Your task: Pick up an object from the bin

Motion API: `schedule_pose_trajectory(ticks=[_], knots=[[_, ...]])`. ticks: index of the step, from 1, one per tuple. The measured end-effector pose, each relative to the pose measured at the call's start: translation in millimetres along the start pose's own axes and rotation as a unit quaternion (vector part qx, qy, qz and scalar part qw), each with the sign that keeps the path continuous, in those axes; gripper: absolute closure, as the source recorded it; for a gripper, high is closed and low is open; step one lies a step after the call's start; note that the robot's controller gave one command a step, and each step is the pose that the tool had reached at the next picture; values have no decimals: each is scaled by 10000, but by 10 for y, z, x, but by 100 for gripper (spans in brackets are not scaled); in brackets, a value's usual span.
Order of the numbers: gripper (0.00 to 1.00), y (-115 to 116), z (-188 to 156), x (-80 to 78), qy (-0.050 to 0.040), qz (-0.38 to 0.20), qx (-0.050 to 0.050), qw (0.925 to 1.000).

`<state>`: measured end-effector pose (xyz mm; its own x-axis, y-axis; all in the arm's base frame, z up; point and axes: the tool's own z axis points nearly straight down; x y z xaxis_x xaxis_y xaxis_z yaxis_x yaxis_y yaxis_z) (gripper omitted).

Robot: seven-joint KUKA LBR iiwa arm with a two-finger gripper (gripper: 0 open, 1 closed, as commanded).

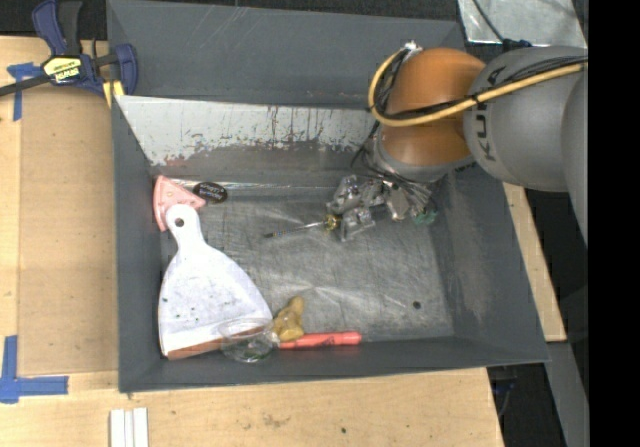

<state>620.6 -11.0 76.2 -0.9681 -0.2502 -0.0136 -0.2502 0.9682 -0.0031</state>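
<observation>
Grey metal makes the bin (480,265), and the arm (530,125) comes in from the right with a round orange cover (430,110) on its wrist. Under that cover sits the gripper (352,207), low over the bin floor and near the back wall. It looks like a shiny clump from here, so I cannot tell how far open it is, or if it has hold of anything.

A small brass-coloured thing with a thin metal shaft is right at the gripper's fingers. The other things to pick all lie away from the gripper, none of them touching it. There is a small black oval thing (211,193), off to the gripper's left and close to the back wall. Just beside the black oval is a pink thing, by the white handle of a big white scraper (205,300). The scraper lies flat along the left wall, and its wide end points to the front wall.

To the front and left of the gripper, well apart from it, is a small heap by the front wall:
- a little tan lump (290,316)
- an orange-red stick (325,339) lying flat, just beside the lump
- a clear see-through thing (245,345), touching the wide end of the scraper

The floor right under the gripper looks scratched.
</observation>
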Motion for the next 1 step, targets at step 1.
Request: schedule_pose_trajectory(ticks=[1], knots=[[100,0,0,0,0,2,-1,10000]])
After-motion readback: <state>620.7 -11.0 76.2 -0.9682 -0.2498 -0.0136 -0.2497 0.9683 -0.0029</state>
